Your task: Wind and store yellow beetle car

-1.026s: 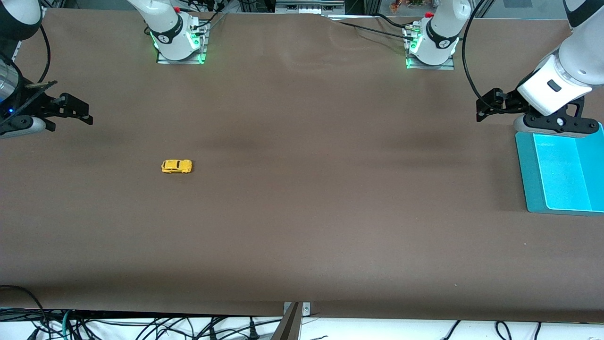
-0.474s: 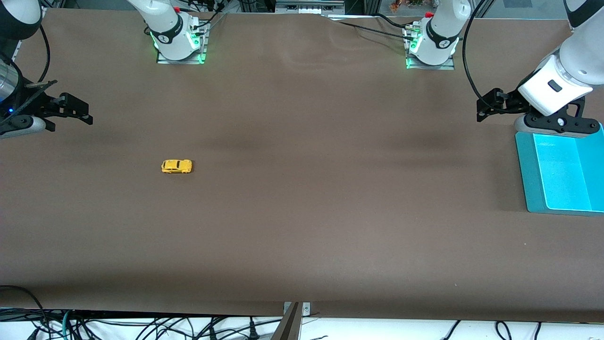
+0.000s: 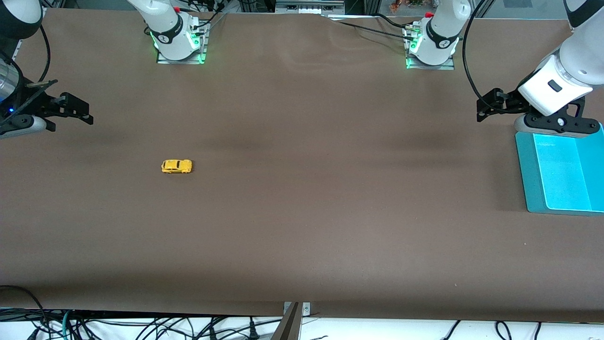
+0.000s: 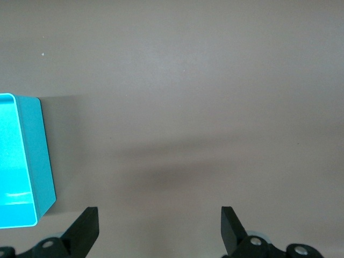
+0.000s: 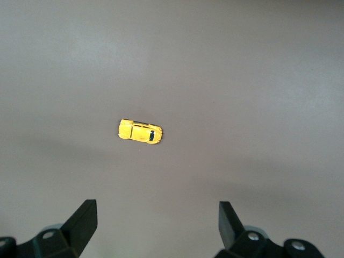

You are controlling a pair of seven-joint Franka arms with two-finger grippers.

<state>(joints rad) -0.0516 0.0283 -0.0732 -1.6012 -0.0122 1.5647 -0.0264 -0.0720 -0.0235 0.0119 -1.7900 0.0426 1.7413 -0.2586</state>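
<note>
The counter [image 3: 302,212] is a wide brown sheet with very little on it. The largest thing on it is the teal bin [image 3: 528,179], open-topped and empty, at the left arm's end. The left gripper [image 3: 490,105] hangs over bare counter just beside the bin's rim, fingers [image 4: 86,228] spread wide and holding nothing; this arm waits. The right gripper [image 3: 75,111] hangs over the counter at the right arm's end, its fingers [image 5: 83,220] also spread wide and empty. Smallest is the car [image 3: 177,166], upright on its wheels toward the right arm's end, well apart from the bin and nearer the front camera than either gripper; the right wrist view shows it lying [image 5: 140,131] out ahead of the open fingers.

Nothing of the task looks begun: the car sits untouched, neither wound nor stored.

The risks come from the car's size and its wheels. It is far smaller than a gripper, so a slightly off-centre descent could have one finger nudge it and send it rolling. Closing across the rounded roof could squirt it out. Winding likely means dragging it backward under pressure; too little and the wheels skid, too much and it tips. The long carry to the bin leaves room for a drop.
</note>
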